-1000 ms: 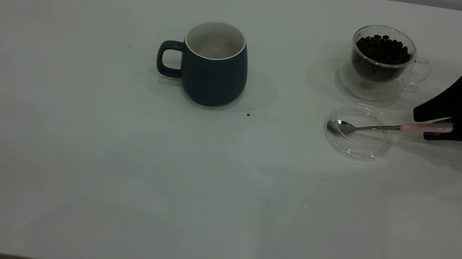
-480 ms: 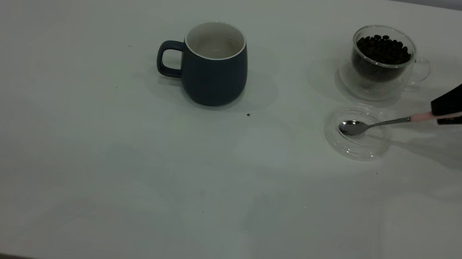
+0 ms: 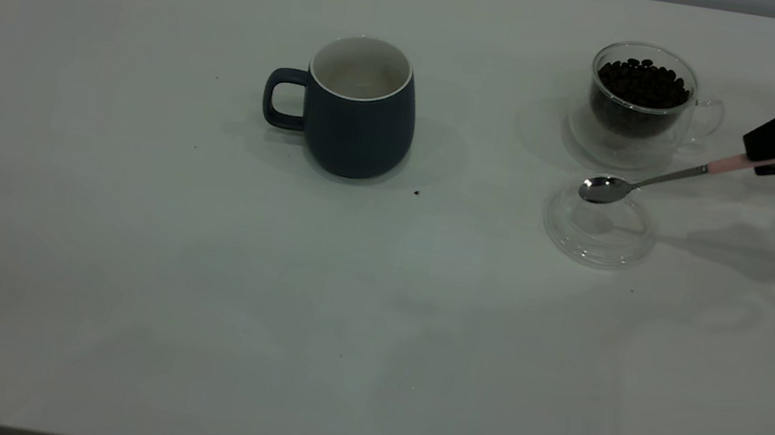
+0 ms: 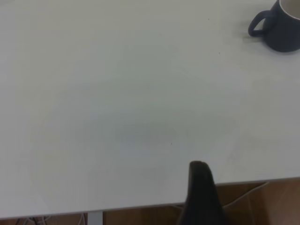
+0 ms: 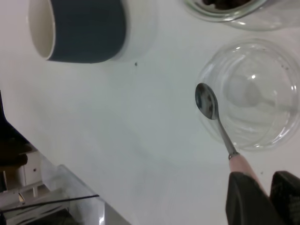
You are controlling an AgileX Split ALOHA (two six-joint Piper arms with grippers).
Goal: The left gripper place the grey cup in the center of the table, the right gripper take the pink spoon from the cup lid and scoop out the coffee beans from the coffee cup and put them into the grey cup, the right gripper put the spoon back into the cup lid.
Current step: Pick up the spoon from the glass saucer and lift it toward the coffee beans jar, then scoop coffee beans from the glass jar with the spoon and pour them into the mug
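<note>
The right gripper is clamping the spoon by its pink handle, bowl hanging clear above the lid, ready for scooping. The glass cup of beans is standing at the lid's 12 o'clock; the mug is waiting mid-table, at the lid's 9 o'clock. The left gripper's spread cannot be told.

Shiny metal pink spoon; clear glass coffee cup.
</note>
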